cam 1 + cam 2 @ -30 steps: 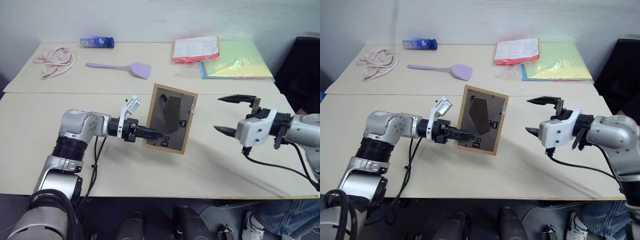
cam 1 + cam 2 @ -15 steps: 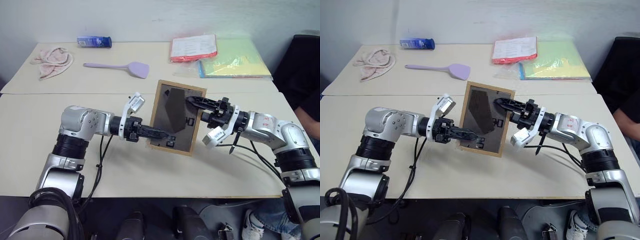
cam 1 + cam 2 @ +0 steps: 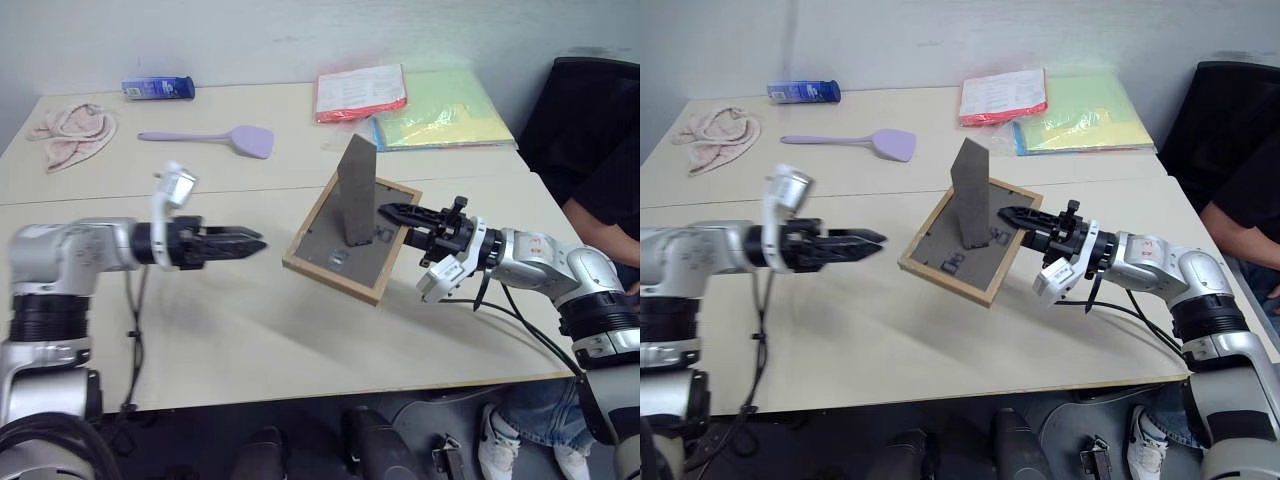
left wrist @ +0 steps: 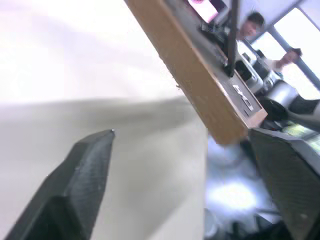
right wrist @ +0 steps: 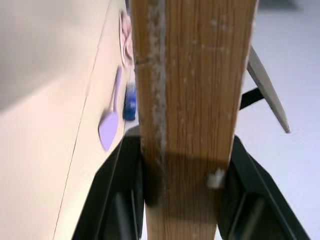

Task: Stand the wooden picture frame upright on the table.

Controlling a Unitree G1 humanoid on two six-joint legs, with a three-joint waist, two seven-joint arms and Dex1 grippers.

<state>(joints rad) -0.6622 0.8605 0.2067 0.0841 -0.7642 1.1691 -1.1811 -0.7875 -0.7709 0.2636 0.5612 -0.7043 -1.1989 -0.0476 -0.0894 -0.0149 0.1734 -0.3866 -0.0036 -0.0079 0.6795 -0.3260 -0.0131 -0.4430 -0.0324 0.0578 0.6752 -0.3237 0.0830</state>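
Note:
The wooden picture frame (image 3: 340, 255) hangs tilted over the middle of the table (image 3: 230, 330), its dark back panel facing up and its easel stand (image 3: 356, 190) sticking up from it. My right gripper (image 3: 397, 214) is shut on the frame's right edge; in the right wrist view its fingers (image 5: 120, 195) flank the wood border (image 5: 185, 100). My left gripper (image 3: 252, 243) is open, left of the frame and apart from it. Its fingers (image 4: 80, 185) stand wide apart, with the frame's corner (image 4: 210, 95) beyond them.
At the table's back lie a pink cloth (image 3: 70, 125), a purple spatula (image 3: 215, 137), a blue packet (image 3: 158, 88), a red folder (image 3: 360, 92) and a green folder (image 3: 445, 110). A person in dark clothes (image 3: 605, 190) sits at the right edge.
My left gripper has opened, let go of the frame and drawn away to the left. The right gripper has closed on the frame's right edge. The frame has tipped back and its stand has swung out.

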